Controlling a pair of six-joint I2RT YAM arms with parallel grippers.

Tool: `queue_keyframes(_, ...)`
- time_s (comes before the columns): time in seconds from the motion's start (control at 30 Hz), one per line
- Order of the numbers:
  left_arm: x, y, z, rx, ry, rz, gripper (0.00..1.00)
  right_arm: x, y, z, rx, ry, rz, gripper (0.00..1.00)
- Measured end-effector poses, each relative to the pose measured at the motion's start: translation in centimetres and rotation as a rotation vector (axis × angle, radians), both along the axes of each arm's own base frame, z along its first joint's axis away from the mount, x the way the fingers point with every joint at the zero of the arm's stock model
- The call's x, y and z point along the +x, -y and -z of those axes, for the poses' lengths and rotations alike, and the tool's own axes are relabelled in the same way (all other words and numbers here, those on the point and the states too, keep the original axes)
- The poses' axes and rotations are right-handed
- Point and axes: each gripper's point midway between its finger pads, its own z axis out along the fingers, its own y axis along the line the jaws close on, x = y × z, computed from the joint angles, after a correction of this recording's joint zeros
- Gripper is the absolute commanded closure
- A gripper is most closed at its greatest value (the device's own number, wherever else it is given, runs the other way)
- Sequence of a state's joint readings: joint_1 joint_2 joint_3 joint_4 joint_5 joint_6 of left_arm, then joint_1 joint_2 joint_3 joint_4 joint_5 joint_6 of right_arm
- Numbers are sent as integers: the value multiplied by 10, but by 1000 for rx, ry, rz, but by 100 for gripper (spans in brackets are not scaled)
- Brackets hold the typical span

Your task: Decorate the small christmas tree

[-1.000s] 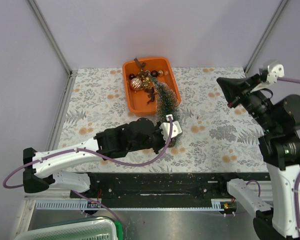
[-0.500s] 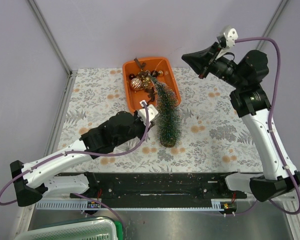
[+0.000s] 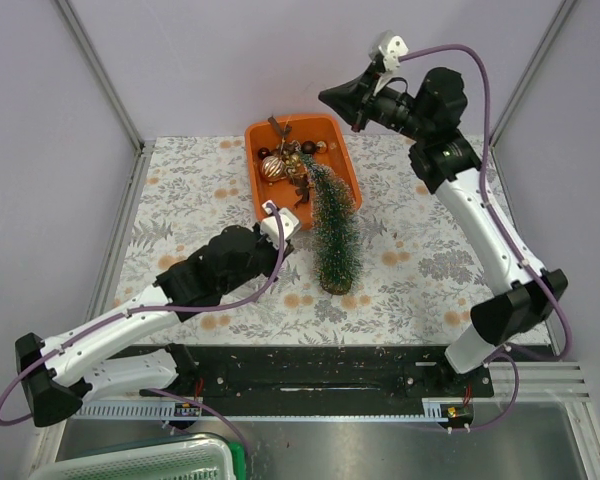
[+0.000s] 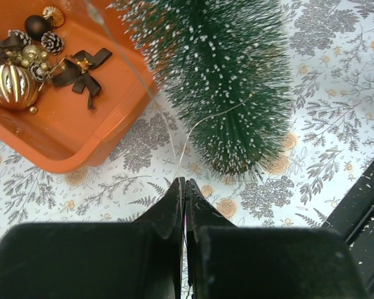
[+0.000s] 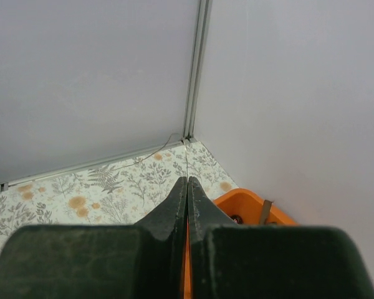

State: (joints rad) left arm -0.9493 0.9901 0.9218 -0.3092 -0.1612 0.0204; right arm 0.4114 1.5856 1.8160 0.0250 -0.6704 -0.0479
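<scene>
The small christmas tree [image 3: 336, 228] stands on its wooden base on the tablecloth just in front of the orange tray [image 3: 253, 172], its tip leaning over the tray. In the left wrist view the tree [image 4: 230, 81] fills the top centre. My left gripper [image 3: 292, 235] is well above the table, just left of the tree's foot; its jaws [image 4: 184, 180] are shut on a thin wire [image 4: 193, 128] that runs up to the tree. My right gripper [image 3: 326, 97] is raised high behind the tray, shut [image 5: 187, 179] on the same thin wire [image 5: 186, 159].
The tray [image 4: 81, 134] holds a gold striped ball [image 4: 12, 84], black bows [image 4: 81, 68], pinecones [image 4: 52, 42] and small dark balls. Grey walls and metal posts close off the table's back and sides. A black rail [image 3: 330, 365] runs along the near edge.
My right arm has swung from the far right up and left to behind the tray. My left gripper has drawn back left from the tree's foot. The tree stands as before.
</scene>
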Motion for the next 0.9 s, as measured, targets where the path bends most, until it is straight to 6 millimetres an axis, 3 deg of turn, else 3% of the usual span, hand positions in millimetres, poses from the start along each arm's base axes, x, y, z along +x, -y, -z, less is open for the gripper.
queue_keyframes(0.23, 10, -18, 8, -2, 4, -62, 99, 58, -23, 64, -52, -112, 18, 100)
queue_keyframes(0.37, 15, -24, 11, 1, 9, -95, 96, 82, -31, 98, -76, -173, 34, 100)
queue_keyframes(0.63, 28, -18, 14, -6, 29, -124, 91, 110, -20, 147, -115, -254, 158, 100)
queue_keyframes(0.77, 34, -20, 25, 12, 28, -152, 78, 124, 1, 172, -119, -311, 226, 100)
queue_keyframes(0.83, 37, -24, 30, 19, 29, -176, 56, 133, 22, 191, -120, -352, 285, 100)
queue_keyframes(0.9, 41, -27, 32, 25, 31, -196, 43, 138, 47, 213, -130, -402, 357, 100)
